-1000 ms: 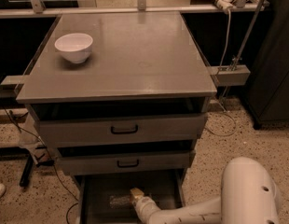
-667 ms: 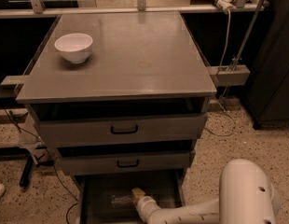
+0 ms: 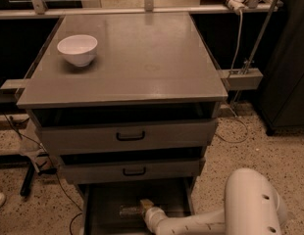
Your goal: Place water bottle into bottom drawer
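Observation:
The bottom drawer (image 3: 100,214) is pulled out at the foot of the grey cabinet, and its dark tray is open to view. The water bottle (image 3: 127,210) lies on its side inside the drawer as a pale, clear shape. My gripper (image 3: 145,204) reaches into the drawer from the lower right. It sits at the right end of the bottle, touching it or very close. My white arm (image 3: 191,224) runs from the gripper back to the large white link at the bottom right.
A white bowl (image 3: 77,49) stands on the cabinet top (image 3: 142,58) at the back left. Two shallower drawers with black handles (image 3: 130,136) sit slightly open above the bottom drawer. A cable (image 3: 238,28) and a metal stand are at the right, and a dark cabinet (image 3: 289,58) is at the far right.

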Available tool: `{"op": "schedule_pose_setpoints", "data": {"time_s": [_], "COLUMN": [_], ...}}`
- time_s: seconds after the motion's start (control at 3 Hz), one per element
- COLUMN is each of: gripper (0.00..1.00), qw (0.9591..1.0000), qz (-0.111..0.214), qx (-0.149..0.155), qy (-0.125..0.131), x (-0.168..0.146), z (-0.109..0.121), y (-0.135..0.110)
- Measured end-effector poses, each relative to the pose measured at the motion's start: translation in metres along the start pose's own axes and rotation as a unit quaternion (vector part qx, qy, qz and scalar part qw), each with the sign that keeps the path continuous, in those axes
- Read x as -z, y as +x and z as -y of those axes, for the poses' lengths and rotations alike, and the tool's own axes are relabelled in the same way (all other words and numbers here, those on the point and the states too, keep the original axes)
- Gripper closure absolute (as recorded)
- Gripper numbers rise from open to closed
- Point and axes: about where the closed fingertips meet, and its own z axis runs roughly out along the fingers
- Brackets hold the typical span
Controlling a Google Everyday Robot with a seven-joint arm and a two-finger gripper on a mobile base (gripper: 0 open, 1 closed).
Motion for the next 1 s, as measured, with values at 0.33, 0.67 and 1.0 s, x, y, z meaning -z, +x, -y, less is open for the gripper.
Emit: {"op": "schedule_pose_setpoints", "data": {"time_s": [0.33, 0.67, 1.0], "gripper": [1.0, 1.0, 1.0], "qw": [0.9998, 0.999, 0.9976], "qz": [0.006, 0.007, 0.007], "qx": [-0.01, -0.014, -0.014], "qy": [0.018, 0.042, 0.068], "x": [-0.007, -0.011, -0.014], "z": [0.016, 0.031, 0.047], "y": [-0.006, -0.008, -0.008]}}
